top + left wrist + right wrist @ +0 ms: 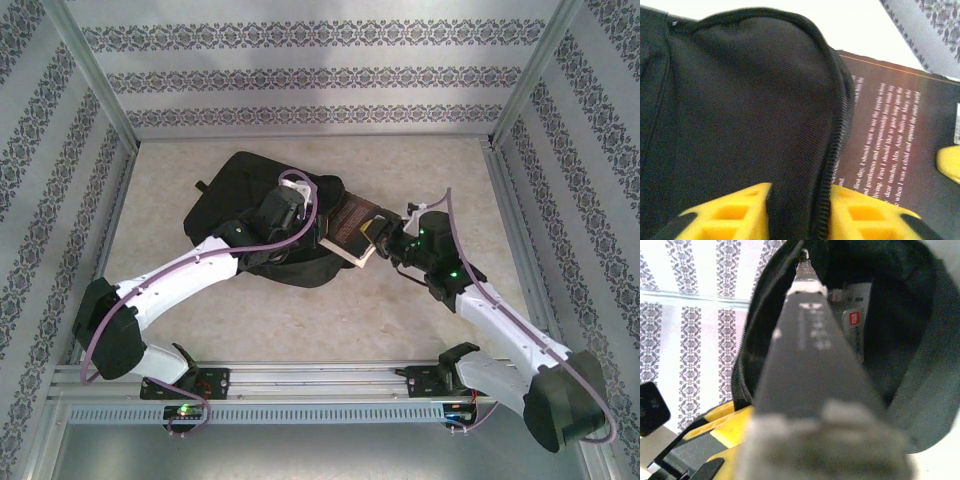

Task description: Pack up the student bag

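At the middle of the bench, the student bag is lying flat, and my left arm is reaching in over it. My left pincer is hanging over the bag's right-hand part, at its mouth. Seen from the left wrist, its yellow fingers are standing a little apart on either side of the zippered rim, with black fabric filling the gap between them. Whether they are pressing that rim or merely straddling it, I cannot tell. My right pincer is sitting just to the right of the bag, clamped on the right-hand edge of a dark-covered book that is lying partly inside the mouth.

My left arm is covering much of the bag's middle in the overhead view, so its near side is showing as little more than a dark strip below the arm. The book's left end is disappearing under the rim. From the right wrist the book is running away edge-on and blurring up close, and a white tag with a red mark inside the bag is too soft to read.

The bag's open mouth is facing right, toward the book and my right pincer, and its closed end is pointing far left. Its long axis is running, as far as I can judge, from far left to near right.
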### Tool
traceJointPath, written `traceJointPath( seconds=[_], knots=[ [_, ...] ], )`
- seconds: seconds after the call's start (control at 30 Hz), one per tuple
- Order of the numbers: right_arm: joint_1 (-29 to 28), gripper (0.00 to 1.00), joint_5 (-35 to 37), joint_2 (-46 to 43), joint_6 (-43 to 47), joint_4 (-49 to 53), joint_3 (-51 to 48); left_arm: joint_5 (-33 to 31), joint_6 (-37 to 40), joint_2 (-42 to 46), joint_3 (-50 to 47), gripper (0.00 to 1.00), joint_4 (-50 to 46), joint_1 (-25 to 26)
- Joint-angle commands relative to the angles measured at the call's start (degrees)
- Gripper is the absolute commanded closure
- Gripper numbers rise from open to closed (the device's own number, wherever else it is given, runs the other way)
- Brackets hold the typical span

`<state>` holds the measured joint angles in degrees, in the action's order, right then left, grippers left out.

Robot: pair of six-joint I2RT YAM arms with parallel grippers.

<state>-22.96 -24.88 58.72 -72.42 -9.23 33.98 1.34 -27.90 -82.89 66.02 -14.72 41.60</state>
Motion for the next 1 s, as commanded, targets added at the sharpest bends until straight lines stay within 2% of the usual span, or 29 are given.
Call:
traceJointPath(
  seconds=[0.0,0.1,0.27,0.43,0.53,0.67,0.77,0.87,0.97],
  knots=[
    [-1.7,1.0,-2.5,0.9,-2.4,-11.2,3.3,0.1,1.9,-1.2,2.0,0.52,-0.8,-1.0],
    [-2.5,1.0,-2.5,1.2,-1.4,-10.9,3.6,-1.7,4.0,-3.0,4.5,0.4,-3.8,-1.6],
    [-3.1,1.0,-2.5,0.5,-0.4,-10.5,3.2,-6.0,7.3,-5.7,8.7,0.39,-7.5,-2.8],
    [-3.3,1.0,-2.3,-0.3,0.6,-10.0,2.3,-5.6,8.1,-7.6,11.2,0.41,-7.9,-4.5],
    [-3.3,1.0,-2.2,-0.5,0.8,-9.9,2.0,-4.6,8.4,-9.3,12.8,0.53,-7.9,-5.4],
    [-3.3,1.0,-1.8,-0.9,1.5,-9.7,1.7,1.6,5.7,-11.0,14.9,0.98,-7.8,-7.4],
    [-3.3,1.0,-1.3,-1.3,3.3,-6.9,1.7,3.3,5.2,-9.0,15.6,1.0,-7.7,-8.3],
    [-3.3,1.0,0.4,-2.3,6.4,-1.4,1.8,1.4,7.4,-5.1,16.2,1.0,-8.8,-8.9],
    [-3.3,1.0,1.7,-2.7,6.6,-0.4,0.1,-1.1,10.4,-1.0,16.7,1.0,-9.9,-9.2]
  ],
)
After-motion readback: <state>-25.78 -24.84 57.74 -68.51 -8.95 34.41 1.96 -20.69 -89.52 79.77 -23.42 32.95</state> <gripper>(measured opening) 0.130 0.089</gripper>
